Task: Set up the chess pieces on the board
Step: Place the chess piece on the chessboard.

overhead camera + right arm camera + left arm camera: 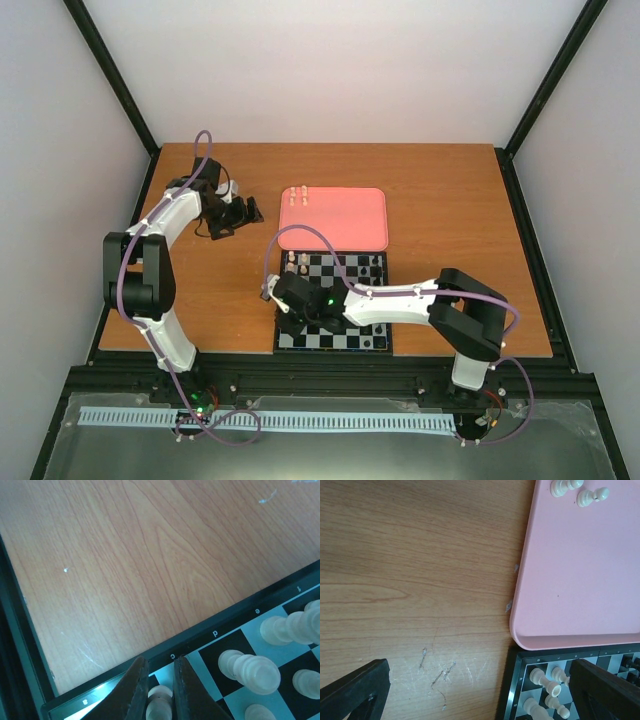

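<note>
Right wrist cam: my right pincer (161, 669) is clamped on a pale piece (160, 704) at an edge sq of the board (235, 621); next, I reckon, seat it upright & let go.

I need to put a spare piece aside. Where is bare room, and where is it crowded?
The pink tray is mostly bare; pale pieces sit at its far left corner. The table right of tray and board is free. The board's left side is crowded.

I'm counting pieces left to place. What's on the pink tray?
A few pale chess pieces sit in the pink tray's far left corner, too small to count. A purple cable crosses its near edge.
</note>
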Action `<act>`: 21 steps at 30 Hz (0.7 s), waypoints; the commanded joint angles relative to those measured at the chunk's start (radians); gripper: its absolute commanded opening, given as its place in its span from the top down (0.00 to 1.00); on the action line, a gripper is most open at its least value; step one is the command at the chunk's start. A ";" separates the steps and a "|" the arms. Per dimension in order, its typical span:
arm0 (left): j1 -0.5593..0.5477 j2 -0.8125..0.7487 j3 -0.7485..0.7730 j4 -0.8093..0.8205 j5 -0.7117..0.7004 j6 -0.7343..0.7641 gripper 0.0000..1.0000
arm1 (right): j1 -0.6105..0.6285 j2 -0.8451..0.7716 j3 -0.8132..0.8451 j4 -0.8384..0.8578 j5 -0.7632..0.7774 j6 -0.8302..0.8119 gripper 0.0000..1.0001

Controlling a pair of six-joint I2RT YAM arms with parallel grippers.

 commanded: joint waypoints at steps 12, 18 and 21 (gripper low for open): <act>0.005 -0.029 0.002 0.011 -0.003 0.011 0.00 | 0.010 0.043 0.001 0.049 0.071 0.021 0.91; 0.005 -0.024 0.004 0.013 0.000 0.008 0.00 | 0.009 0.055 0.011 0.038 0.083 0.021 0.90; 0.005 -0.022 0.004 0.014 0.003 0.009 0.00 | 0.008 0.059 0.011 0.036 0.090 0.023 0.90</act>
